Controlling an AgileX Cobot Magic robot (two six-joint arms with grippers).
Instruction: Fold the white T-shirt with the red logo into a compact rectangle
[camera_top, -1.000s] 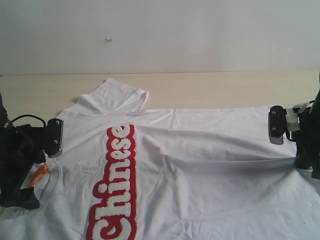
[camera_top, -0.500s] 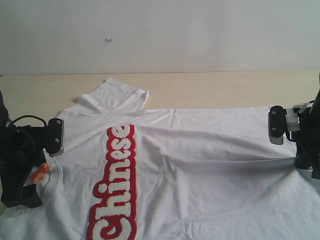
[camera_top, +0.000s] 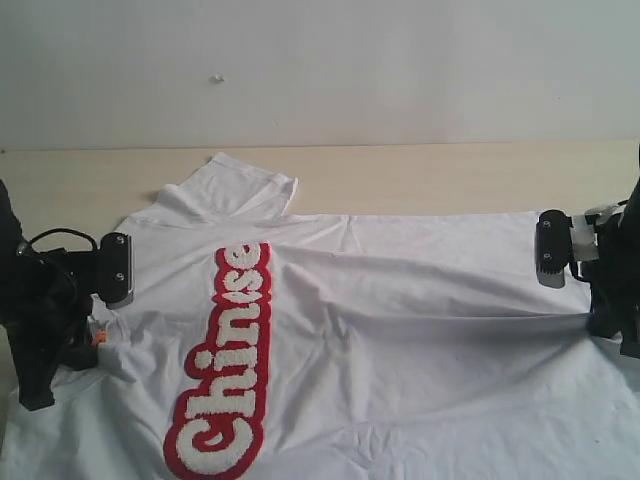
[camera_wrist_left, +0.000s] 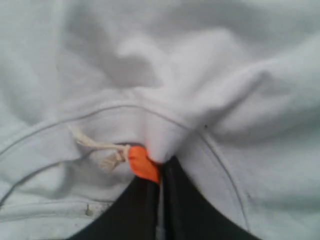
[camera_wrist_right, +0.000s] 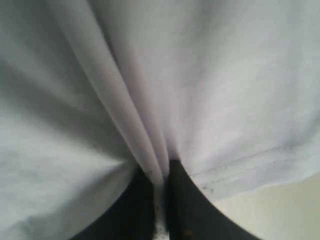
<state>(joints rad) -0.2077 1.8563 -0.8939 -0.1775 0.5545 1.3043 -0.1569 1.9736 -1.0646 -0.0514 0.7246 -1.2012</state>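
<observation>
Since a second ago the left claw (camera_top: 88, 338) has dragged the collar inward, so the red logo (camera_top: 222, 370) has slid toward that side and tilted, and its lower end now shows in full; the right claw (camera_top: 600, 322) has barely shifted.

Both claws are clamped on the white T-shirt (camera_top: 400, 330): the left wrist view shows its dark tips pinched together on the ribbed collar (camera_wrist_left: 100, 112) right beside the orange tag (camera_wrist_left: 143, 162), and the right wrist view shows its tips closed on a raised pleat of cloth near the stitched hem (camera_wrist_right: 260, 160).

By my reading the fold has hardly begun; the shirt lies front up across the pale wooden tabletop (camera_top: 420, 180), stretched between the two claws, with one sleeve (camera_top: 240, 185) out flat on the far side and no layer turned over onto another; every fold toward a rectangle is yet to come.

Cloth is thin, soft cotton, creasing into long ridges along the line of pull and bunching at the collar; the logo is a long rounded red patch with fluffy white letters, thicker and likely stiffer than the fabric around it; a frayed pale thread (camera_wrist_left: 97, 147) hangs by the tag.
</observation>
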